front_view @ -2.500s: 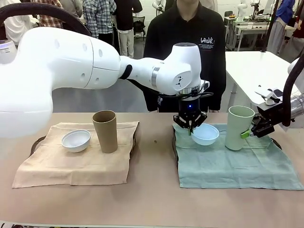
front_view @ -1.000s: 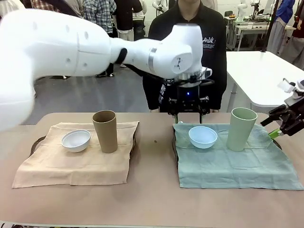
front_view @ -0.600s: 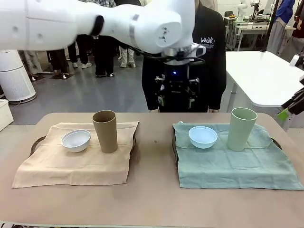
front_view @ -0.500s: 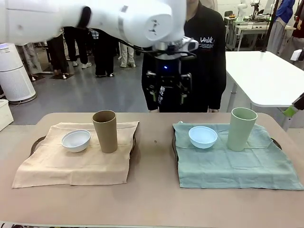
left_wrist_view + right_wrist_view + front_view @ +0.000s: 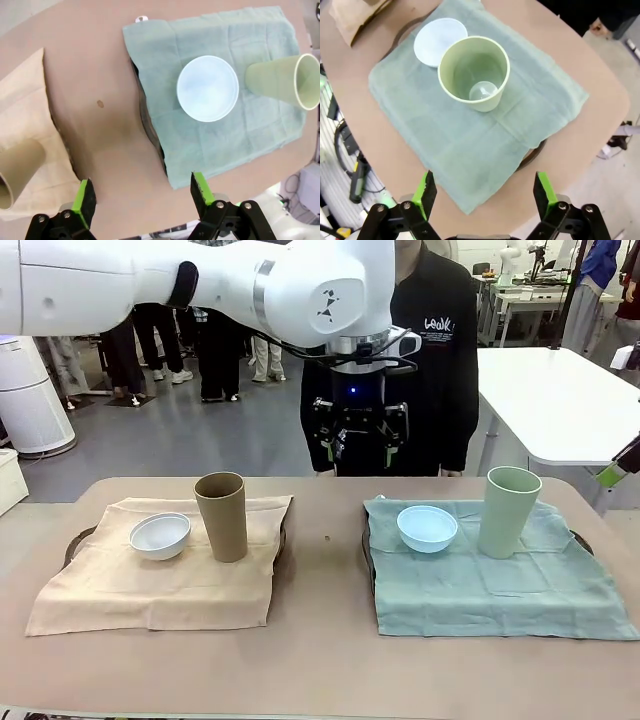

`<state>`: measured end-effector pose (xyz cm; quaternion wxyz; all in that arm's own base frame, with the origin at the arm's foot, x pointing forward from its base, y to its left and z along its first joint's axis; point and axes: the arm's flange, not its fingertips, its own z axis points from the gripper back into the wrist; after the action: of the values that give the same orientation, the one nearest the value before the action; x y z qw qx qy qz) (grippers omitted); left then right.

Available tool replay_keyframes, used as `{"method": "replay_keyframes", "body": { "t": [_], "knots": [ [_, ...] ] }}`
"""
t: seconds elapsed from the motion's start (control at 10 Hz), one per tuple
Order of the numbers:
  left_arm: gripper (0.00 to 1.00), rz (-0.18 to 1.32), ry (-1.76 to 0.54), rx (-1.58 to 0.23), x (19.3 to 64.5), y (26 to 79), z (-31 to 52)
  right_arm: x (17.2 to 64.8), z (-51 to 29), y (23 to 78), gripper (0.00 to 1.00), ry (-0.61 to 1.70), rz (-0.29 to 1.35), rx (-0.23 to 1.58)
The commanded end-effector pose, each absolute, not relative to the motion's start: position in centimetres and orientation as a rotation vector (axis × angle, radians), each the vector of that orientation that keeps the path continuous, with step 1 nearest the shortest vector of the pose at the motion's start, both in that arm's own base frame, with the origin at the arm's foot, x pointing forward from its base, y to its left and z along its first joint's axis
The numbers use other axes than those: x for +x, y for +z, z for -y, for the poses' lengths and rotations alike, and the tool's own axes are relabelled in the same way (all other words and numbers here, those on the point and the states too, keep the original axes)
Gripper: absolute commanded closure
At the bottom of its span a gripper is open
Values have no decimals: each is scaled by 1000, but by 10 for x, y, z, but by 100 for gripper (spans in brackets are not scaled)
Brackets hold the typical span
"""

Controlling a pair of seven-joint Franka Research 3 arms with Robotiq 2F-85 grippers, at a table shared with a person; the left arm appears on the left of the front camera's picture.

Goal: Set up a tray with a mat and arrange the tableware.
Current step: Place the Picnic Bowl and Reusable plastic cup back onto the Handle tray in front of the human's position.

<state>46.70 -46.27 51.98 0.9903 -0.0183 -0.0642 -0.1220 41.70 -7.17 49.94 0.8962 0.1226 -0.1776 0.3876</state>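
Note:
A white bowl (image 5: 160, 535) and a tan-brown cup (image 5: 222, 516) stand on the beige mat (image 5: 150, 585) at the left. On the green mat (image 5: 490, 585) at the right sit a light blue bowl (image 5: 427, 528) and an upright pale green cup (image 5: 508, 511). Dark tray rims (image 5: 366, 550) peek out from under both mats. My left gripper (image 5: 362, 440) hangs open high above the table's far edge; in its wrist view, the left gripper (image 5: 142, 192) looks down on the blue bowl (image 5: 208, 88). My right gripper (image 5: 484, 195) is open, well to the right of the green cup (image 5: 474, 72).
A person in a black top (image 5: 440, 360) stands at the far side behind my left gripper. A white table (image 5: 550, 390) is at the back right. A strip of bare tabletop with a small dark spot (image 5: 327, 538) separates the two mats.
My left gripper let go of the blue bowl, then rose and drew back. My right gripper released the green cup and pulled away to the right. Bowl and cup stay on the green mat.

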Motion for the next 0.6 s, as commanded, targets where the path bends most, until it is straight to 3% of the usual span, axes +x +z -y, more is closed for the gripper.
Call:
{"method": "replay_keyframes", "body": {
  "t": [0.0,0.5],
  "knots": [
    [1,145,-235,-36,469,527,462,418,72,497,0,814,398,267],
    [1,145,-235,-36,469,527,462,418,72,497,0,814,398,267]
  ]
}}
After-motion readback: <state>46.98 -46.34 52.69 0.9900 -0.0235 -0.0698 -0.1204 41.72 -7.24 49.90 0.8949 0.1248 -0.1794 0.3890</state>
